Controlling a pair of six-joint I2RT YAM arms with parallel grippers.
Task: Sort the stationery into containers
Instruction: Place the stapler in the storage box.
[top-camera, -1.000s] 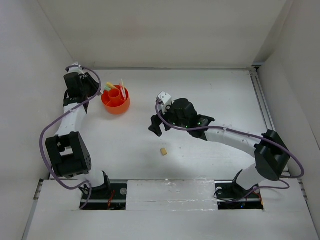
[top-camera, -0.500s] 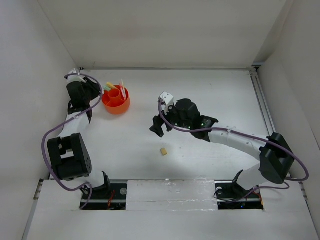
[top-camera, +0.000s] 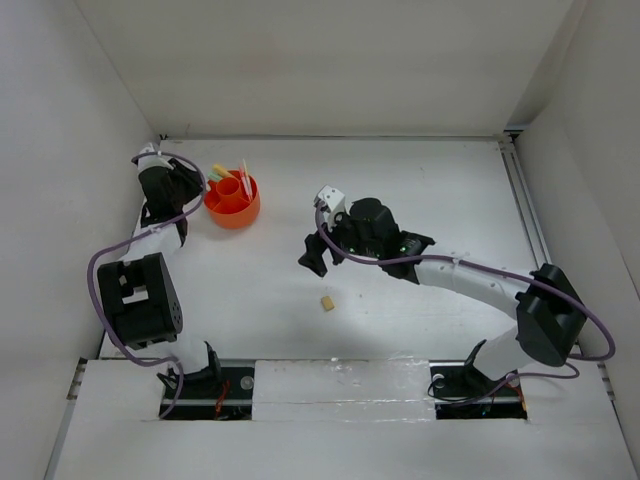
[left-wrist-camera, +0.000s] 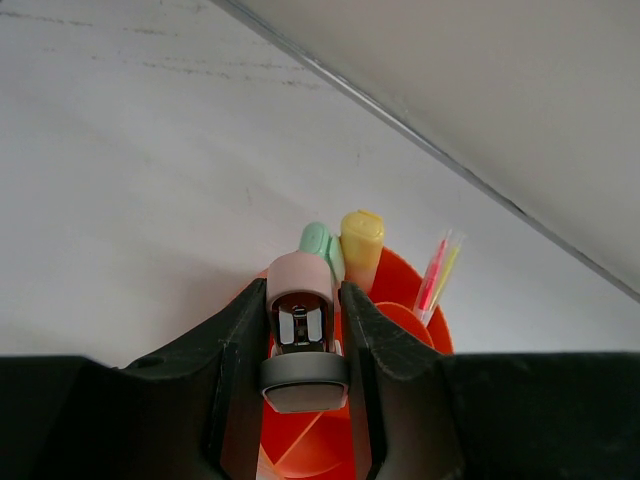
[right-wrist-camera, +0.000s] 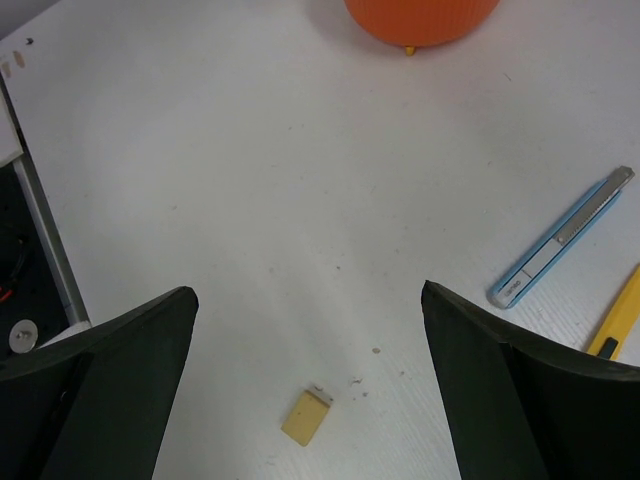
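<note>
My left gripper (left-wrist-camera: 303, 300) is shut on a small pink-grey block (left-wrist-camera: 299, 290) and holds it over the near rim of the orange cup (left-wrist-camera: 405, 300). In the top view this gripper (top-camera: 190, 188) sits at the left edge of the cup (top-camera: 232, 202). A pale green marker (left-wrist-camera: 317, 240), a yellow marker (left-wrist-camera: 360, 245) and thin pink and yellow pens (left-wrist-camera: 436, 272) stand in the cup. My right gripper (right-wrist-camera: 308, 298) is open above the table, with a tan eraser (right-wrist-camera: 306, 417) lying below it, untouched. The eraser (top-camera: 327, 302) lies just in front of that gripper (top-camera: 314, 255).
A blue-grey utility knife (right-wrist-camera: 562, 236) and a yellow item (right-wrist-camera: 622, 316) lie to the right in the right wrist view; my right arm hides them from above. White walls stand close to the left arm and behind the cup.
The left arm has shifted a little towards the cup with the block still held. The right arm has barely moved.
</note>
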